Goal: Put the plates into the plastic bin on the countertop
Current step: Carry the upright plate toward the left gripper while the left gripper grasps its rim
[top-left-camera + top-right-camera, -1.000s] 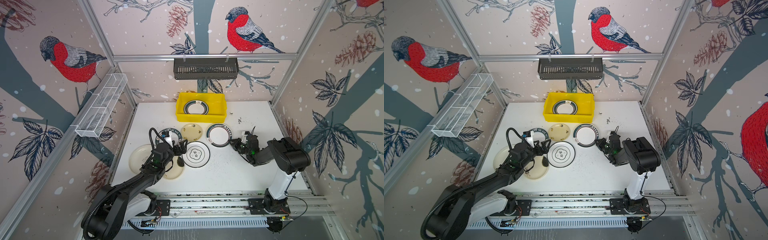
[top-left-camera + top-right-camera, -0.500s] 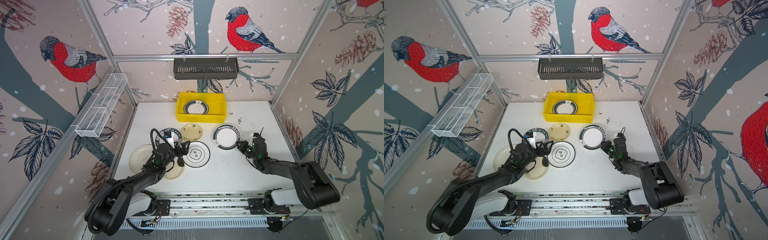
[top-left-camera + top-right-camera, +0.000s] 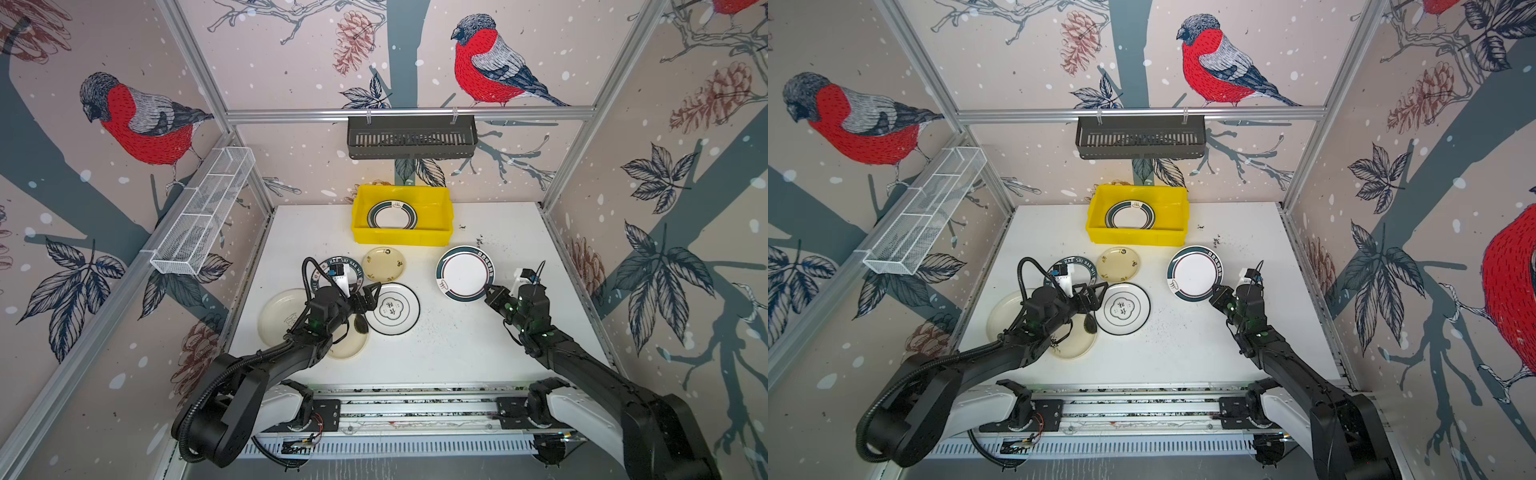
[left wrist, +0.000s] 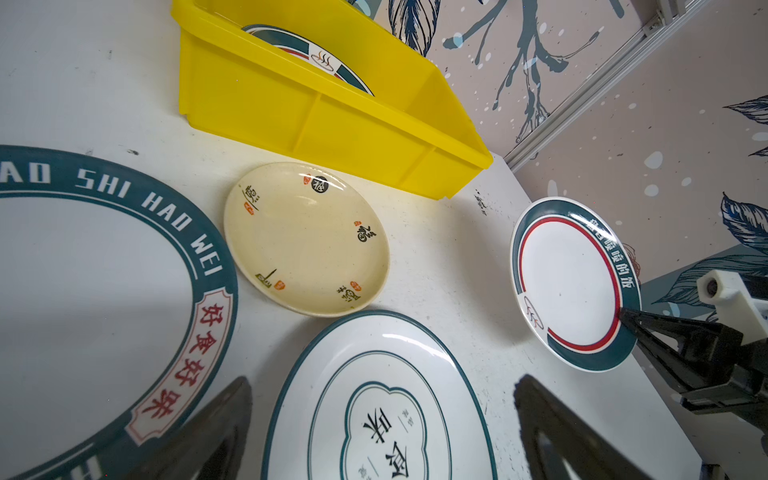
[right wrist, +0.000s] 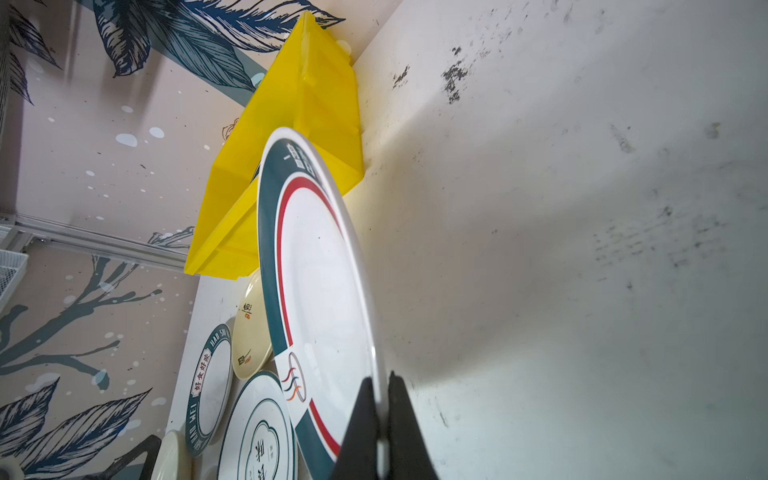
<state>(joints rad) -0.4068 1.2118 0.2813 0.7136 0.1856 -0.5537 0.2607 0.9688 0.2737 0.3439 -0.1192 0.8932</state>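
My right gripper [image 3: 490,291] [image 5: 382,380] is shut on the rim of a white plate with teal rim and red ring [image 3: 464,272] [image 4: 569,282] [image 5: 324,291], tilted above the countertop [image 3: 457,345] right of the yellow plastic bin [image 3: 399,239] [image 3: 1133,239]. One teal-rimmed plate [image 3: 391,215] lies in the bin. My left gripper [image 3: 370,295] [image 4: 380,384] is open above a flower-motif plate [image 3: 392,309] [image 4: 374,415]. Beside it lie a teal lettered plate [image 3: 338,270], a yellowish plate [image 3: 383,264], a cream plate [image 3: 278,316] and a second cream plate [image 3: 349,345], partly hidden under the left arm.
A dark slotted basket [image 3: 411,137] hangs on the back wall above the bin. A white wire mesh tray [image 3: 203,216] runs along the left wall. Aluminium rails [image 3: 415,407] edge the countertop at the front. Black specks dot the right side.
The right arm has stretched out and its gripper has carried the teal-rimmed plate to the right and tilted it off the countertop. The left gripper has barely moved.
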